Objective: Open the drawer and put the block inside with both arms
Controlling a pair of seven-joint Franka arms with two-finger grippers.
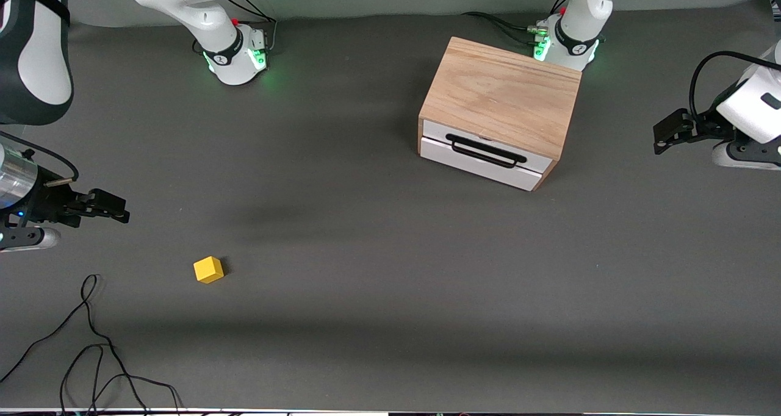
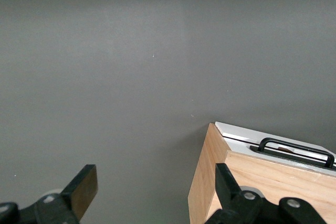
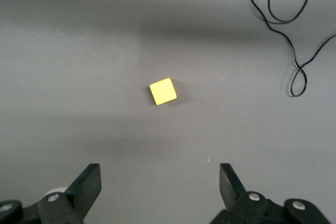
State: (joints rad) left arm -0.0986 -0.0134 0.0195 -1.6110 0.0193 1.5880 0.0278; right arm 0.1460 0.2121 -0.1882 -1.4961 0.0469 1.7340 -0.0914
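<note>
Open counter (image 1: 378, 269) all around the block (image 1: 208, 269), loose black cable (image 1: 91, 349) lying nearer the front camera, closed drawer (image 1: 482, 160) front unobstructed.

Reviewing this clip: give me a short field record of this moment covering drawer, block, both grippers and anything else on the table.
drawer: shut, in the oak box toward the left arm's end of the table
block: yellow cube, on the table toward the right arm's end, nearer the front camera than the box, untouched
left gripper: jaws open, empty, up beside the box
right gripper: jaws open, empty, up in the air, block ahead in its wrist view
other: loose black cable on the table
task status: not begun
</note>
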